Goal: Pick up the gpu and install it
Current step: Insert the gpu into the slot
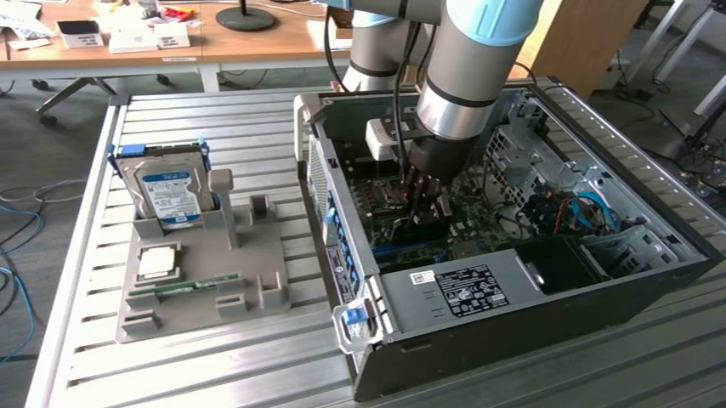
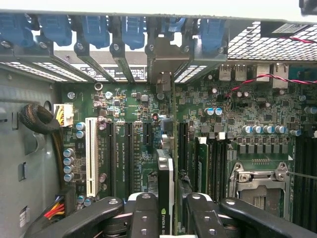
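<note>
Gripper clamped on gpu, edge-on above motherboard slot inside case; slight misalignment could jam the card.

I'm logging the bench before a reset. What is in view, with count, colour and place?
computer case: one, black, open, on the exterior view's right of the table.
motherboard: one, green, inside the case.
gpu: one, dark card, on edge between the gripper's fingers, over the motherboard's slots.
white slot: one, on the motherboard.
power supply: one, grey with a white label, in the case's near corner.
hard drive: one, silver with a blue label, upright in the grey holder.
grey holder: one, on the exterior view's left of the table.
memory stick: one, green, lying on the holder.
slatted table: one, metal.
gripper: one, black, inside the case, shut on the gpu.
</note>
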Action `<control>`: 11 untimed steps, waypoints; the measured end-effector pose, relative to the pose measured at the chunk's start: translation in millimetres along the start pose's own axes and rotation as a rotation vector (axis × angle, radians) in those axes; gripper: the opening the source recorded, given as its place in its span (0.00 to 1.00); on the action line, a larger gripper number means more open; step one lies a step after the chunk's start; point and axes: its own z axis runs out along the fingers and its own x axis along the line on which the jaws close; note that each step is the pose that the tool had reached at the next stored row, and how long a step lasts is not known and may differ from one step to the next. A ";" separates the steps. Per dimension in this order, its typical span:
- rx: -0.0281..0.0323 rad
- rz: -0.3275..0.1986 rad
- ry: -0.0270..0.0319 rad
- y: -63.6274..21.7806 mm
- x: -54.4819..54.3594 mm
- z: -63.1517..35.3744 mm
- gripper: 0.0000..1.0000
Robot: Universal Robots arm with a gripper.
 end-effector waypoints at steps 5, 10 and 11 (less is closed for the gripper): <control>0.0002 0.000 0.0001 0.4 0.1 0.7 0.26; 0.0000 0.000 0.0001 1.3 0.1 1.5 0.26; 0.0001 0.000 0.0001 1.5 0.1 1.6 0.26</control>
